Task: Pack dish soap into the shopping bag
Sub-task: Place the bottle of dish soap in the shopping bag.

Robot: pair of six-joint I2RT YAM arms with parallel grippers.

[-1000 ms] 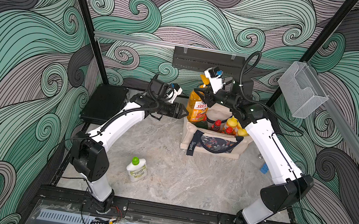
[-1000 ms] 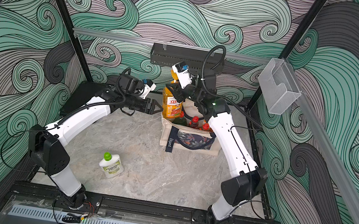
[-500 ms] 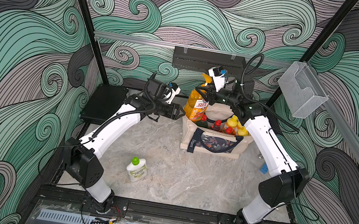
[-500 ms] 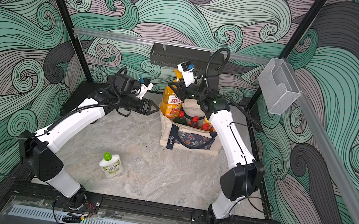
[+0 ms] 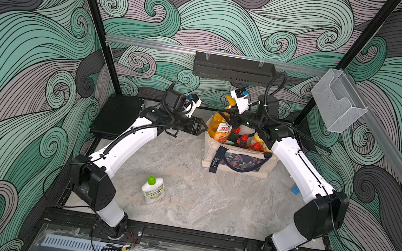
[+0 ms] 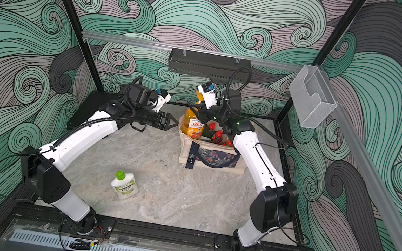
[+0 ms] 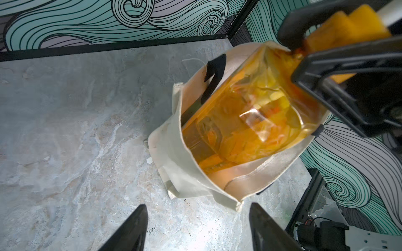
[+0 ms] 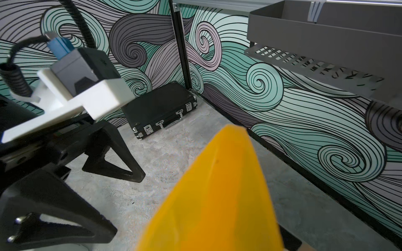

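Scanning left to right: black hard case (image 5: 116,115) lies flat in the far-left corner. left gripper (image 5: 204,129) hangs just beside the bag's left end, jaws spread, nothing between them. white green-capped bottle (image 5: 153,191) sits alone on the table (image 5: 209,204) near the front, well apart from the bag. shopping bag (image 5: 240,162) stands right of centre, mouth open. tall orange pump bottle (image 5: 218,127) is in the bag's left end, lower part inside, neck and pump above the rim. right gripper (image 5: 227,116) is clamped on its neck under the pump head. red-capped bottles (image 5: 243,138) and yellow caps (image 5: 258,138) show inside, right of it. clear bin (image 5: 337,104) hangs on the right wall rail.
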